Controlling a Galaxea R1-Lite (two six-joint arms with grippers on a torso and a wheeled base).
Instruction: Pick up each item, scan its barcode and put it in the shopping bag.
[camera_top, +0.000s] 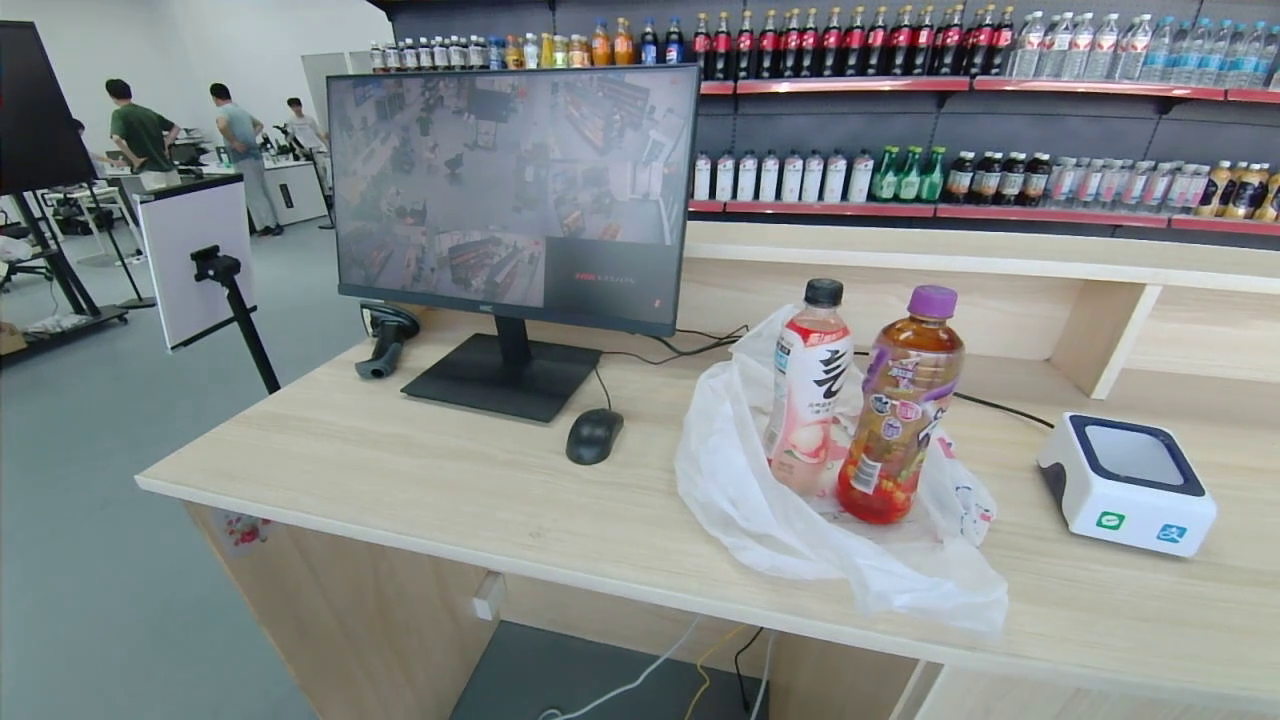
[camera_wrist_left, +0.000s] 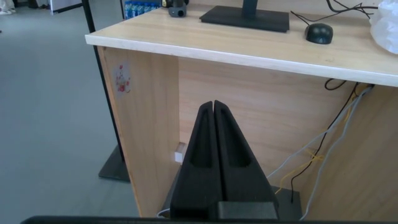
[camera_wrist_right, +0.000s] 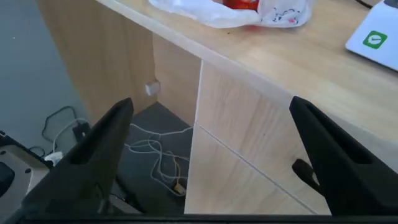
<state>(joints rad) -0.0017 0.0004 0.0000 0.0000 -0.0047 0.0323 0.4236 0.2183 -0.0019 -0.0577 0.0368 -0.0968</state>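
Pick-up step, likely: purple-capped bottle (camera_top: 900, 420) stands on shopping bag (camera_top: 760, 500), scanner (camera_top: 1125, 480) at its 3 o'clock. Left claw (camera_wrist_left: 214, 106) is clenched, right claw (camera_wrist_right: 211, 102) released, both about level with table (camera_top: 400, 470) top. Next move probably requires raising right claw to that bottle.

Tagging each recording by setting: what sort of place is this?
Probably a shop checkout counter: shelves of bottled drinks behind, a barcode scanner on the wooden counter, and a monitor showing security-camera feeds.
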